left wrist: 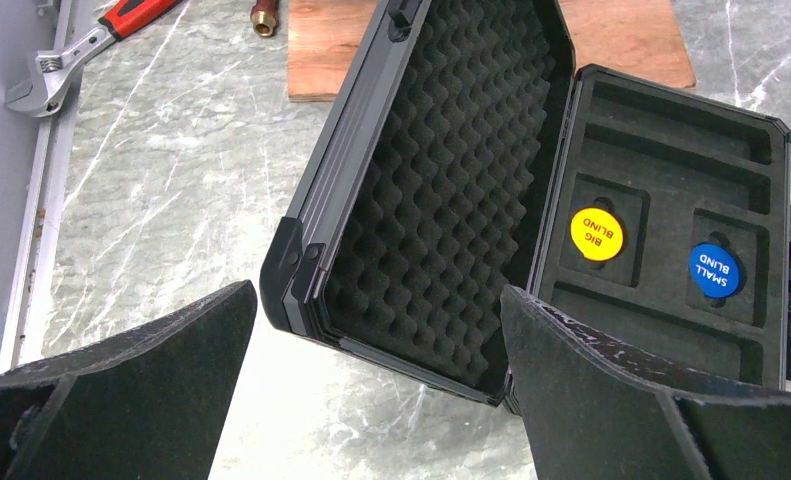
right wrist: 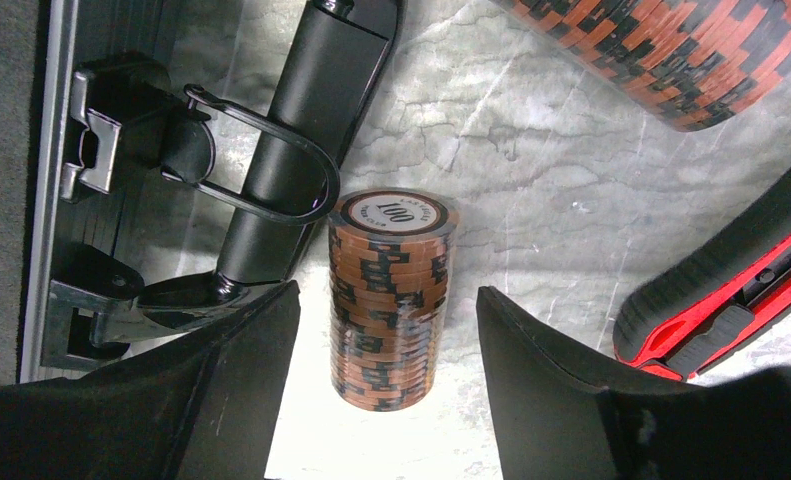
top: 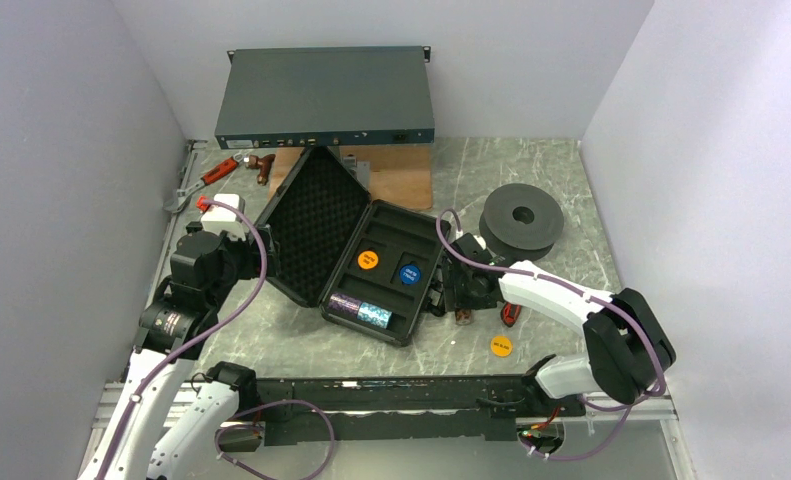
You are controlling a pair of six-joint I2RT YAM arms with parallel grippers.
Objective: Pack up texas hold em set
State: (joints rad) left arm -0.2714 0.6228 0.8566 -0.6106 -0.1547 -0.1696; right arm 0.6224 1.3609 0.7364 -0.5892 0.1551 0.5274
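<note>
- Found right claw (right wrist: pixel 385 296) open astride brown roll (right wrist: pixel 391 250), just beside case (top: pixel 316 215) handle (right wrist: pixel 306 110); no contact.
- Advise centring, closing squarely, clear of handle.
- Found left claw (left wrist: pixel 379 295) open, empty, by case.

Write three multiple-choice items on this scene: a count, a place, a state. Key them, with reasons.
1. How many round plastic discs lie in foam recesses of the black hard case? A one; B two; C four.
2. The short brown-and-black chip roll lies: A in the case; B on the marbled table between the right gripper's fingers; C atop the case.
3. The case's foam-lined lid is: A shut; B detached; C raised open.
1 B: one yellow disc and one blue disc sit there. 2 B: both fingers flank it. 3 C: its foam lining shows.
</note>
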